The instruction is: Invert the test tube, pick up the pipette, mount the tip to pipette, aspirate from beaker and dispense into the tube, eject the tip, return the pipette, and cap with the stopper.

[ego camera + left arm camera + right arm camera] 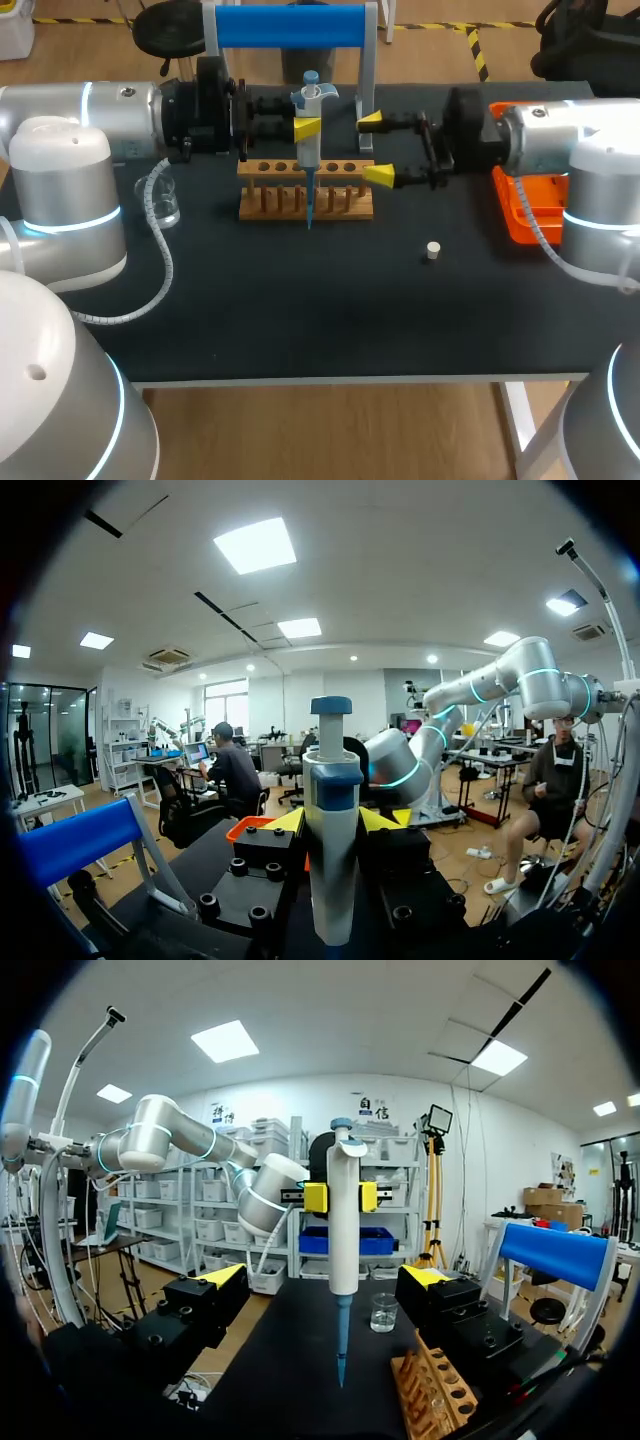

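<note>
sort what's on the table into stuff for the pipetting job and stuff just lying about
For the job: pipette with blue tip, held in left gripper; beaker; stopper; wooden rack.
Lying about, no clear role from here: orange tray; blue bar stand.

Your right arm [590, 150] half hides the orange plastic tip box [515, 215], at 3 o'clock from the wooden tube rack [270, 205]. Whether that rack holds a glass tube is too small to tell. The left wrist view cuts off the white-and-blue pipette [332, 860] at its lower end.
</note>
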Controlling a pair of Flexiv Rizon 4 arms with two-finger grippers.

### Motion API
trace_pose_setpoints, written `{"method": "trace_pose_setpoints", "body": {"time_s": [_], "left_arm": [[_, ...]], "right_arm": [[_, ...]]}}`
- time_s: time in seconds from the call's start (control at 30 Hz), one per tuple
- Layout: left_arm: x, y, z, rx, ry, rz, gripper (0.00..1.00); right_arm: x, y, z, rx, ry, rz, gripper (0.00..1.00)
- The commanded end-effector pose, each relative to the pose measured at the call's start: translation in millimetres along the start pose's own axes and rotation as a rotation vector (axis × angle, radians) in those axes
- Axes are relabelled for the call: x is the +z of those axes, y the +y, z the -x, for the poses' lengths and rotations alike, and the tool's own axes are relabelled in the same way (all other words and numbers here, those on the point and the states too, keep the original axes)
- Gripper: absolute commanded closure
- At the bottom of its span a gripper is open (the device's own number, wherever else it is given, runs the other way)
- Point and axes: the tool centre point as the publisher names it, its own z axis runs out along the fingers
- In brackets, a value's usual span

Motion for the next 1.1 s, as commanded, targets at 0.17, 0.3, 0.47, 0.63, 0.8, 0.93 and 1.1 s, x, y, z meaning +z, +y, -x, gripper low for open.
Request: {"method": "trace_pose_setpoints", "body": {"time_s": [0.17, 0.3, 0.47, 0.63, 0.8, 0.93, 1.1], "left_arm": [[0, 0.6, -0.5, 0.003, -0.003, -0.005, 1.0], [0, 0.6, -0.5, 0.003, -0.003, -0.005, 1.0], [0, 0.6, -0.5, 0.003, -0.003, -0.005, 1.0], [0, 0.6, -0.5, 0.003, -0.003, -0.005, 1.0], [0, 0.6, -0.5, 0.003, -0.003, -0.005, 1.0], [0, 0.6, -0.5, 0.003, -0.003, -0.005, 1.0], [0, 0.6, -0.5, 0.003, -0.003, -0.005, 1.0]], "right_arm": [[17, 0, 1, -0.001, 0.009, -0.011, 0.0], [25, 0, 3, 0.003, 0.015, -0.015, 0.0], [36, 0, 2, 0.005, 0.025, -0.013, 0.0], [45, 0, 2, 0.005, 0.031, -0.015, 0.0], [52, 0, 5, 0.01, 0.03, -0.012, 0.0], [59, 2, 8, 0.01, 0.027, -0.007, 0.0], [66, 4, 12, 0.007, 0.027, -0.002, 0.0]]}}
